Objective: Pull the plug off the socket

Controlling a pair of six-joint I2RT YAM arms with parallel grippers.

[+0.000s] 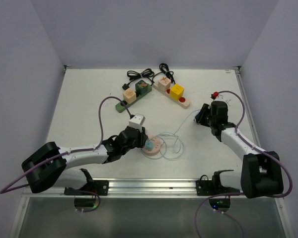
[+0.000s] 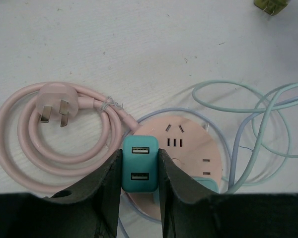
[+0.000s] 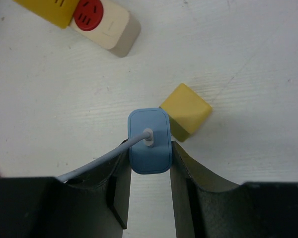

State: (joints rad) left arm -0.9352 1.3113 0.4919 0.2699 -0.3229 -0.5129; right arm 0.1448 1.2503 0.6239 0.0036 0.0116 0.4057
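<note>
pink round socket (image 1: 158, 147) lies loose on the table in the top view, the teal plug (image 1: 148, 144) seated on its left side and the left gripper (image 1: 139, 139) down on it. the right gripper (image 1: 202, 117) is well apart on the right, so nothing pins the socket, and a straight pull may lift the whole disc with the plug. thin pale cables (image 1: 171, 146) loop around the socket and could drag along

left wrist view: the left gripper (image 2: 140, 158) has its jaws pinching the teal plug (image 2: 139, 163) on its two smooth sides, still in the pink round socket (image 2: 191, 148). the hold is on slick plastic, so the pads could slide off before the pins let go, and an angled pull would jam them. the coiled pink cord (image 2: 20, 148) lies just beside and adds little weight

right wrist view: the right gripper (image 3: 149, 154) is clamped on a blue plug (image 3: 149, 141) with its cable (image 3: 97, 166) trailing left, clear of any socket, possibly lifted off the table. a yellow cube (image 3: 187, 111) sits just beside it, and moving this arm could knock it or tug the cable taut
</note>
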